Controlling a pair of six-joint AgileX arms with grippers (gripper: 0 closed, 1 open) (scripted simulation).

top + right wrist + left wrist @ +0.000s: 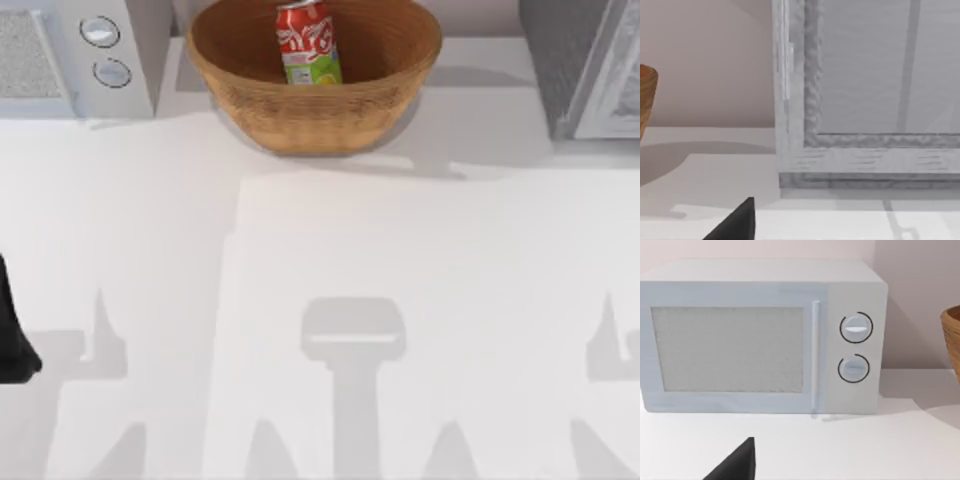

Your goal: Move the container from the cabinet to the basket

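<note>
Container (308,42): red can, white script lettering unreadable, green-and-white band, upright inside basket (250,90). Cabinet (555,60) at right; white microwave (765,335) at left. Jaw states: cannot tell.

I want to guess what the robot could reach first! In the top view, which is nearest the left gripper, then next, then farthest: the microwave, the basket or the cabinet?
From the left gripper at the table's left edge:
1. Microwave, back left.
2. Basket, back middle, with the can inside.
3. Cabinet, back right.
</note>
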